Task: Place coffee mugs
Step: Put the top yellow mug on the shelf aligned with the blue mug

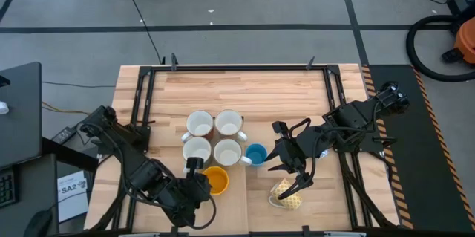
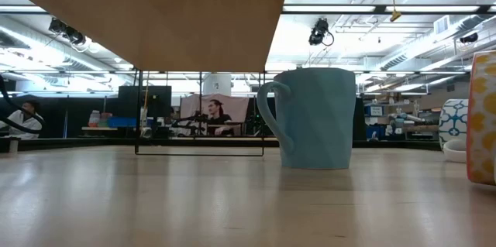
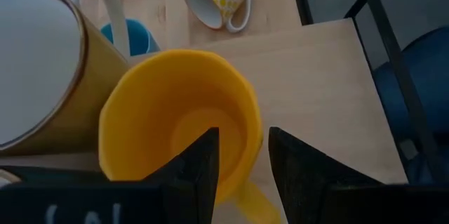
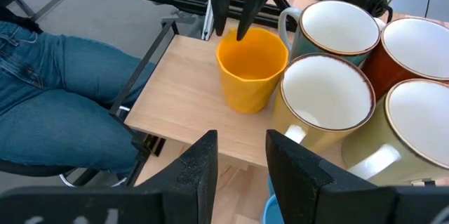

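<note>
Evidently the placing is partway done on the wooden table (image 1: 297,96): four white mugs (image 1: 200,124) are grouped in a square near its middle, and a blue mug (image 1: 255,154) stands upright just beside them.

The left arm is reached in from the near left corner. The left gripper (image 1: 194,169) is angled down onto the orange mug (image 1: 217,180), which stands upright at the group's near edge. Its fingers (image 3: 203,168) are partly parted, one inside the rim and one outside, by the handle. No firm squeeze is visible, so this is judged a set-down; next, a straight lift clear is called for.

The right gripper (image 1: 291,174) is hung, partly parted and empty, pointing toward the mug group; the yellow patterned mug (image 1: 286,195) lies on its side.
</note>
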You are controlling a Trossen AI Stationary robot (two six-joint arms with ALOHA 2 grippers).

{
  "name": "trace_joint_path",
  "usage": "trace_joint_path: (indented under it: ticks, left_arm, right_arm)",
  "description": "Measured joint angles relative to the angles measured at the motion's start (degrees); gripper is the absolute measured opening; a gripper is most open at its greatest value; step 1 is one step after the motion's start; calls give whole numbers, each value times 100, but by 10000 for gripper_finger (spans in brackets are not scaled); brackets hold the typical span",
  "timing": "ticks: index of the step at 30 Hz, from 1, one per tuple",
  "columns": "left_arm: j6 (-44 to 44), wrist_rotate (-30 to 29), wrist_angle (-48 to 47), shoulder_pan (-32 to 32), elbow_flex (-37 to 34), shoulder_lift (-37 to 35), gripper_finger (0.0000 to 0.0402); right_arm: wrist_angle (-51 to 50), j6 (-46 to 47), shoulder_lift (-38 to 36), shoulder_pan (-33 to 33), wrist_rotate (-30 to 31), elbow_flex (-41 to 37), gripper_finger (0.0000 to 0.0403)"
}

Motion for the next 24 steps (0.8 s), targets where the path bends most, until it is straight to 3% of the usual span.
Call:
trace_joint_path:
  ticks: [24]
  left_arm:
    - [-240,145,-18,-21,2,258,129]
  right_arm:
    - [-2,0,0,1,1,0,126]
